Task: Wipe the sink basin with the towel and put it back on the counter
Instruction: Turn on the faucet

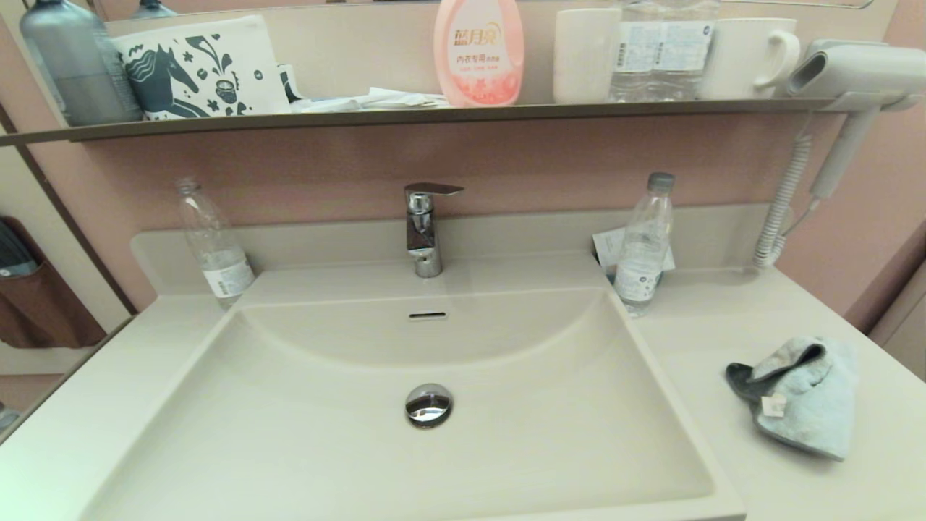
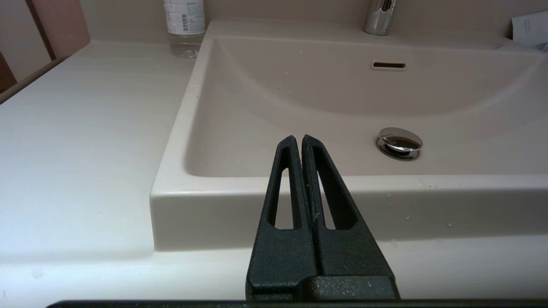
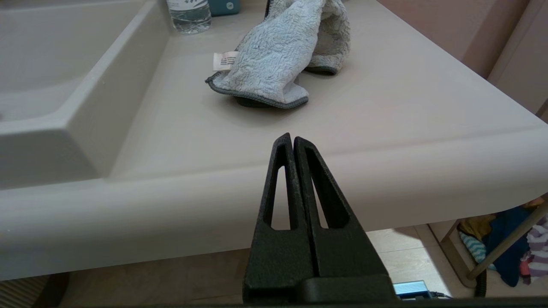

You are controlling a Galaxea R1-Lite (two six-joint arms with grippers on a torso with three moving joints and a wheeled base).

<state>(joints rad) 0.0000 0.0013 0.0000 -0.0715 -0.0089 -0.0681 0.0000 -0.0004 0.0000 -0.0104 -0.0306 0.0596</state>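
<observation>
The light-blue towel (image 1: 799, 394) lies crumpled on the counter (image 1: 731, 318) to the right of the sink basin (image 1: 362, 427), its white tag and dark grey edge showing. The right wrist view has the towel (image 3: 278, 55) beyond my right gripper (image 3: 291, 137), which is shut and empty, lying back from the counter's front edge. My left gripper (image 2: 298, 139) is shut and empty too, held before the basin's front rim (image 2: 385, 184). The chrome drain plug (image 1: 428, 404) sits in the basin floor. Neither gripper shows in the head view.
A chrome tap (image 1: 425, 228) stands behind the basin. Clear plastic bottles stand at the back left (image 1: 213, 242) and back right (image 1: 642, 246). A hair dryer (image 1: 846, 79) with a coiled cord hangs at the right wall. A shelf (image 1: 434, 112) above holds bottles and cups.
</observation>
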